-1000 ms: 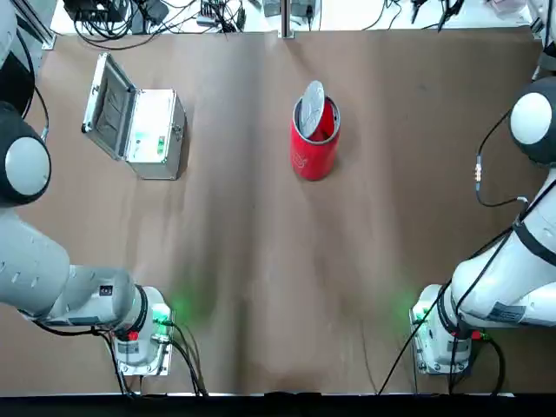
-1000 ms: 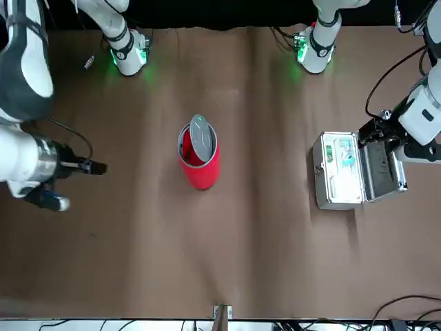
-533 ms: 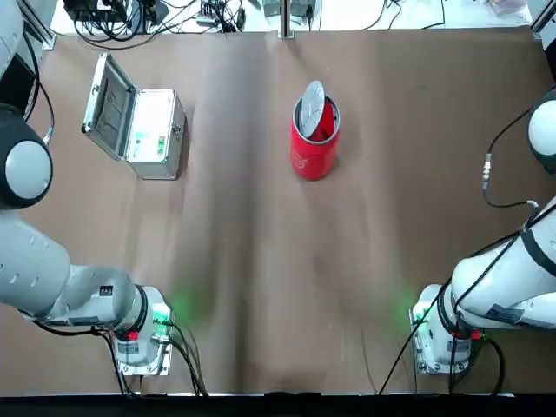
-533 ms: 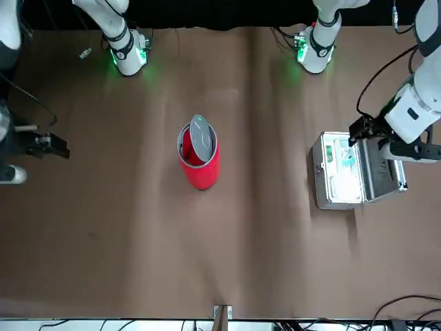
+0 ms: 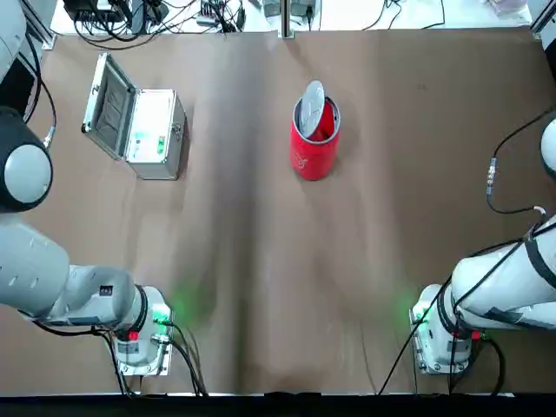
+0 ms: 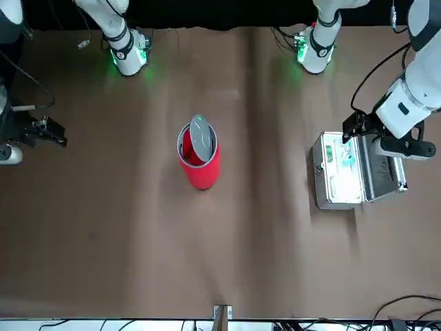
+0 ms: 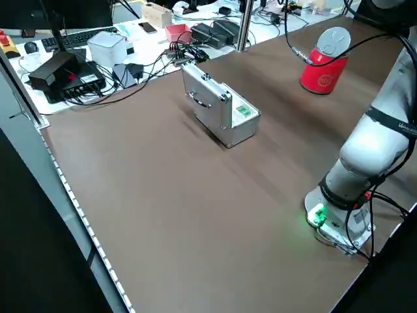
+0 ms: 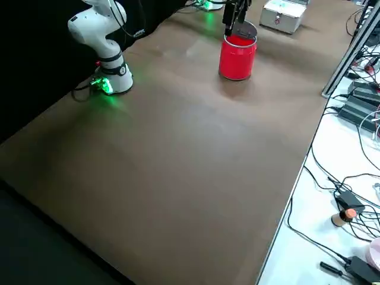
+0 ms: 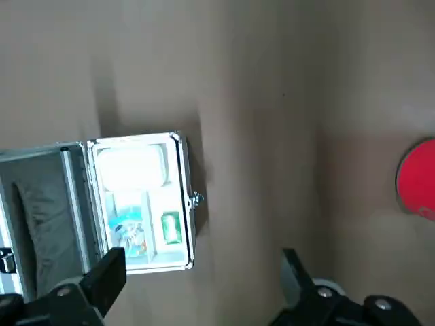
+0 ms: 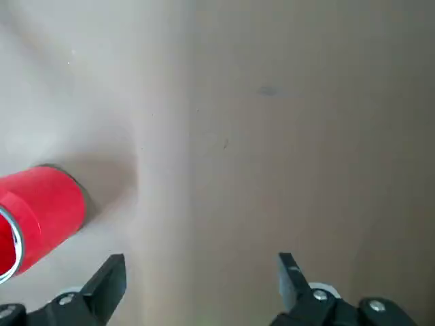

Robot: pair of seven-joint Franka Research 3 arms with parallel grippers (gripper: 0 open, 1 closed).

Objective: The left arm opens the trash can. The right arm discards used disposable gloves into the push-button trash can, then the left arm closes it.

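Bin (image 5: 314,159) first, since it's the star here: standing upright on the brown surface (image 5: 261,261), lid (image 5: 312,109) tipped up, red inside showing. Right hand (image 10: 202,285) has its fingers spread wide with nothing between them, off to the robot's right of the bin and well apart from it. Left hand (image 9: 204,288) is also wide open and holding nothing, up by the silver case (image 5: 156,135), on the bin's other side. That case is open too, with a clear bag (image 9: 132,234) and a green item (image 9: 171,227) inside. Past the far edge there's a white desk (image 5: 352,16) with messy black cables (image 5: 130,19).
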